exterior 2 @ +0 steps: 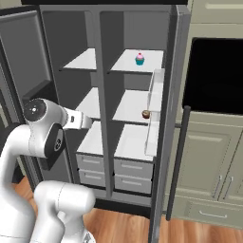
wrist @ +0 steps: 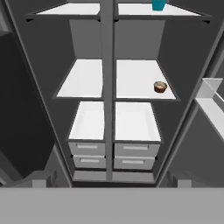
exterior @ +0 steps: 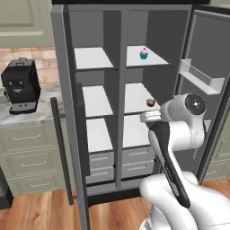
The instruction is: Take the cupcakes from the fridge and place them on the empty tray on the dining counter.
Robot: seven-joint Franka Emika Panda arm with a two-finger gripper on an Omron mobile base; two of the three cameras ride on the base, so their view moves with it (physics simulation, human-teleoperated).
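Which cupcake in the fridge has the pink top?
The cupcake on the top right shelf: teal wrapper, pink frosting. The other cupcake, one shelf lower on the same side, is brown with no pink.

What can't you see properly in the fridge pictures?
- Pink cupcake: hand view cuts off its top at the picture's edge.
- Brown cupcake: too small to make out its topping.
- Drawers: closed fronts hide what's inside.
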